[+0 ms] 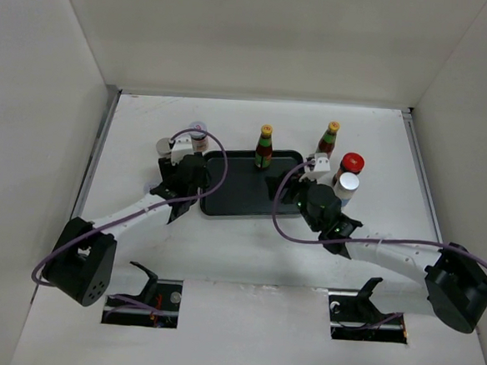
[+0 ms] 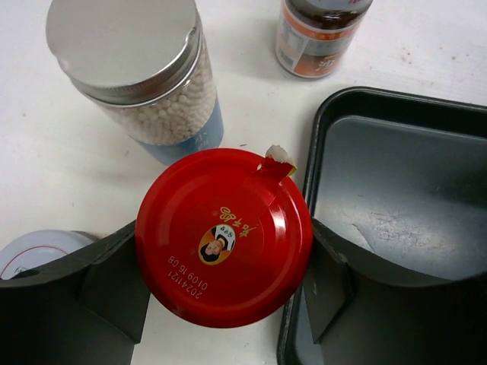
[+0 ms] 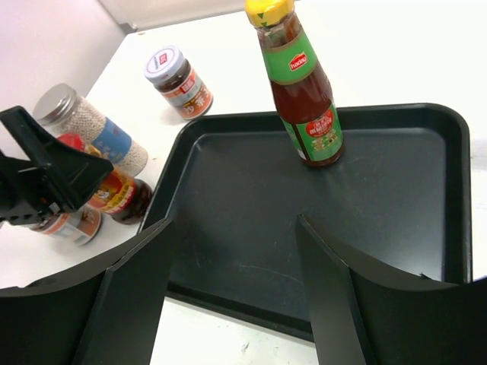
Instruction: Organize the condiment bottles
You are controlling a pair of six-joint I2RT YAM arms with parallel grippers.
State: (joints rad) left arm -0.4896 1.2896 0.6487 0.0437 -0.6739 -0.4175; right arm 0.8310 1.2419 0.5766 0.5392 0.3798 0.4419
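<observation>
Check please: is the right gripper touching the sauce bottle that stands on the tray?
Apart. The right wrist view shows bare tray floor between the right gripper and the sauce bottle.

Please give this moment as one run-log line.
left pincer: shut on round red-lidded jar beside black rectangular tray | right pincer: open, over tray | in tray: one yellow-capped sauce bottle

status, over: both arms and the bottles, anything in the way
Left fingers shut on red-lidded jar, beside tray. Right fingers open, empty, over tray. One sauce bottle upright in tray. Silver-capped shaker close beside jar.
</observation>
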